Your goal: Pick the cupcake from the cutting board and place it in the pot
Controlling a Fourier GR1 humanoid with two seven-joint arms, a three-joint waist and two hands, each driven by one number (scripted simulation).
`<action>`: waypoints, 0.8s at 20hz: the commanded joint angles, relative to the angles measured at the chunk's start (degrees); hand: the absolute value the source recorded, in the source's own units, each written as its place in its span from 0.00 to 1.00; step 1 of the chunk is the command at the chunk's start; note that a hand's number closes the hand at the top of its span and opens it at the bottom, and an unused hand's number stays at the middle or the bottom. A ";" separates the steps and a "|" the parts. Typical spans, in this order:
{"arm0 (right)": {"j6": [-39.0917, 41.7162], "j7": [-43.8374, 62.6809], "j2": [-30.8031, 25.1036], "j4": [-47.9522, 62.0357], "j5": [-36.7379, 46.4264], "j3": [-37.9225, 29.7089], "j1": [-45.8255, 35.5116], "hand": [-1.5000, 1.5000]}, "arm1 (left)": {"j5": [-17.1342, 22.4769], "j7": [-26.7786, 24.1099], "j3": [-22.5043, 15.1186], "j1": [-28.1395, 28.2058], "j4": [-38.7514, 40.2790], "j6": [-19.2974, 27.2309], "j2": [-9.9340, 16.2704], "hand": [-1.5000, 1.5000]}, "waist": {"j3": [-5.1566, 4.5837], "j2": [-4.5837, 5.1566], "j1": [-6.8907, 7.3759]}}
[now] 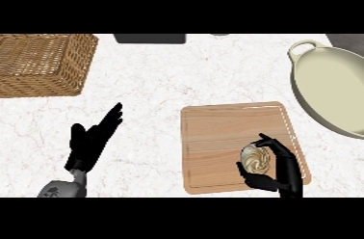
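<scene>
White marbled table [185, 74] with faint pinkish veins, evenly lit. Woven wicker basket [43, 64] at far left corner. Dark flat object [150, 38] at far edge, partly cut off.

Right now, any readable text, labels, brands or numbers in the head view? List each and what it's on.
None: no words, numbers or signs can be read anywhere in this view.
Cutting board: plain wood grain, no marking.
Pot: plain cream, no label.
Wicker basket: weave only.
Cupcake, with the right hand curled round it: swirl only, no print.
Left hand: plain black.
</scene>
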 commanded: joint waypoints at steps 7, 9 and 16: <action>20.28 -12.56 -28.59 13.11 -15.26 -28.11 10.28 1.00 | 0.69 -1.12 1.64 0.70 -0.57 -0.39 1.14 0.50 | 1.05 0.91 -1.85; 26.96 -12.28 -32.89 19.76 -19.98 -32.76 6.15 1.00 | -0.27 -1.02 -0.18 1.04 0.78 0.28 -0.99 0.50 | 0.98 1.04 -0.45; 26.41 -22.61 -40.19 38.13 -10.61 -33.39 -0.06 1.00 | -0.45 0.96 -0.33 3.15 -4.08 -1.01 0.05 0.50 | 0.84 0.98 0.76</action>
